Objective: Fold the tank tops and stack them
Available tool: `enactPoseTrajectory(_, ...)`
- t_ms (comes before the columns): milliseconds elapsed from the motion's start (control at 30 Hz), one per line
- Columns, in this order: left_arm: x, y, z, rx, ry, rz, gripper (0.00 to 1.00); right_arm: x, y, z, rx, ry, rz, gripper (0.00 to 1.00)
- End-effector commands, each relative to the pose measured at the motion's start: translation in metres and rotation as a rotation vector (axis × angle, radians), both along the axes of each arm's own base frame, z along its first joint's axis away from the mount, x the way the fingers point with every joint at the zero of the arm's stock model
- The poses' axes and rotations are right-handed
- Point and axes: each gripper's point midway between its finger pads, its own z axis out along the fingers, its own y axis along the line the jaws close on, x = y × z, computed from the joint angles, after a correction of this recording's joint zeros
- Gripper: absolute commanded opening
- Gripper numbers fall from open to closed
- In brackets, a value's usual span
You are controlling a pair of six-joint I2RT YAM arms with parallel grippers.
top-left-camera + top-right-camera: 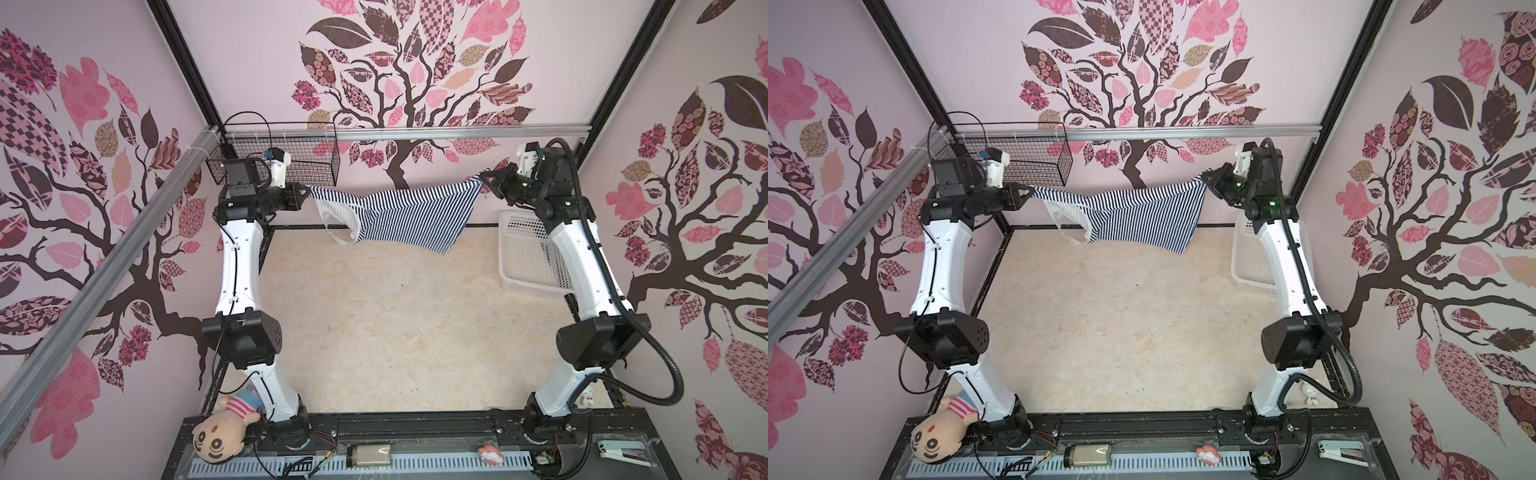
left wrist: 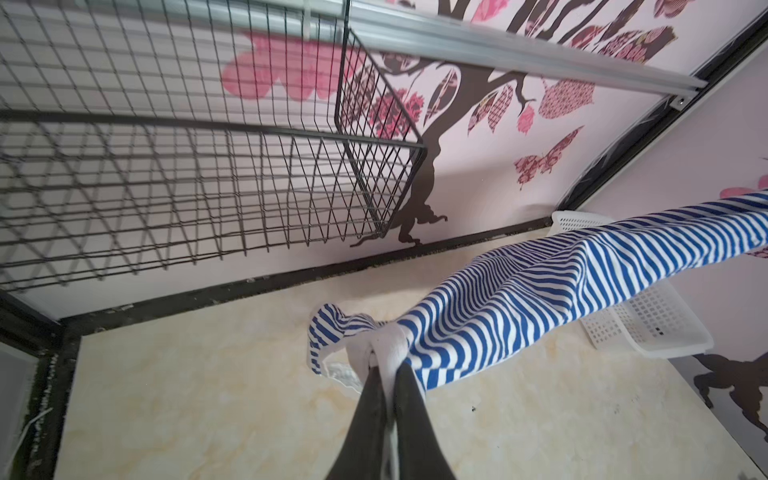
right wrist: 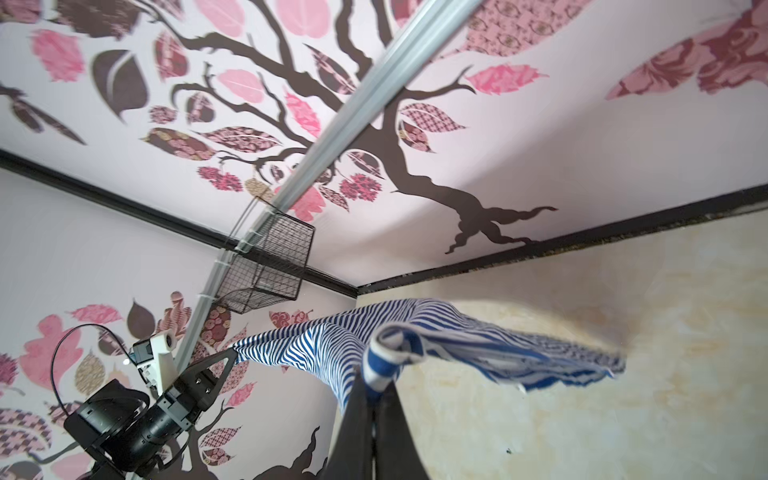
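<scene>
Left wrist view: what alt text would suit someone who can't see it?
The left gripper pinches a bunched, white-edged corner of a striped tank top, which stretches away above a pale table. A black wire basket hangs by the wall, and a white plastic basket sits beyond the cloth.

Both arms (image 1: 240, 266) are white with black joints (image 1: 249, 338) and cables (image 1: 604, 262)

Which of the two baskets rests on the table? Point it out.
The white plastic basket, on the table at its far right corner. The black wire basket hangs from the metal rail instead.
</scene>
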Motion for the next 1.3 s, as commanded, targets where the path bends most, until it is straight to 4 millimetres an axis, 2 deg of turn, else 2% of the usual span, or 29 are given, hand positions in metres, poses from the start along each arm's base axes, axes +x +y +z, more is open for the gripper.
enactPoseTrajectory(0,-0.032,-0.009,0.003,-0.017,-0.05,-0.035,0.12,-0.046,0.008,-0.008,0.032,-0.034,0.046,0.0)
enactPoseTrajectory(33,-0.038,-0.009,-0.013,-0.007,-0.04,-0.038,0.14,-0.056,0.007,-0.027,0.035,-0.013,0.037,0.0)
enactPoseTrajectory(133,-0.052,-0.007,-0.09,0.053,0.087,-0.046,0.15,-0.085,0.006,-0.1,0.015,0.122,0.042,0.0)
enactPoseTrajectory(200,-0.061,-0.007,-0.154,0.074,0.239,-0.085,0.15,-0.103,0.01,-0.153,0.011,0.235,0.068,0.0)
enactPoseTrajectory(300,-0.078,-0.002,-0.237,0.128,0.444,-0.134,0.15,-0.126,0.008,-0.217,-0.021,0.362,0.069,0.0)
enactPoseTrajectory(400,-0.095,0.008,-0.282,0.128,0.576,-0.16,0.15,-0.148,0.004,-0.268,-0.063,0.47,0.071,0.0)
enactPoseTrajectory(500,-0.112,0.014,-0.304,0.129,0.658,-0.197,0.19,-0.167,-0.001,-0.299,-0.111,0.535,0.066,0.0)
enactPoseTrajectory(633,-0.122,0.02,-0.323,0.181,0.716,-0.209,0.23,-0.183,-0.008,-0.323,-0.169,0.594,0.059,0.02)
enactPoseTrajectory(700,-0.121,0.024,-0.328,0.197,0.731,-0.2,0.24,-0.187,-0.012,-0.333,-0.212,0.623,0.048,0.07)
enactPoseTrajectory(733,-0.12,0.026,-0.329,0.202,0.737,-0.191,0.28,-0.188,-0.017,-0.338,-0.252,0.642,0.026,0.19)
enactPoseTrajectory(767,-0.119,0.026,-0.327,0.198,0.737,-0.187,0.35,-0.19,-0.023,-0.343,-0.291,0.656,0.008,0.35)
enactPoseTrajectory(833,-0.12,0.02,-0.318,0.167,0.72,-0.193,0.46,-0.194,-0.031,-0.346,-0.341,0.678,-0.017,0.54)
enactPoseTrajectory(867,-0.121,0.014,-0.311,0.137,0.704,-0.205,0.5,-0.195,-0.035,-0.345,-0.363,0.679,-0.028,0.58)
enactPoseTrajectory(967,-0.128,-0.007,-0.288,0.104,0.642,-0.243,0.53,-0.201,-0.049,-0.336,-0.417,0.665,-0.095,0.61)
enactPoseTrajectory(1067,-0.136,-0.035,-0.269,0.136,0.586,-0.297,0.54,-0.208,-0.055,-0.317,-0.46,0.607,-0.154,0.61)
enactPoseTrajectory(1167,-0.145,-0.07,-0.253,0.14,0.54,-0.377,0.55,-0.213,-0.048,-0.298,-0.53,0.552,-0.164,0.57)
enactPoseTrajectory(1267,-0.153,-0.099,-0.254,0.166,0.54,-0.457,0.55,-0.211,-0.03,-0.293,-0.507,0.511,-0.105,0.53)
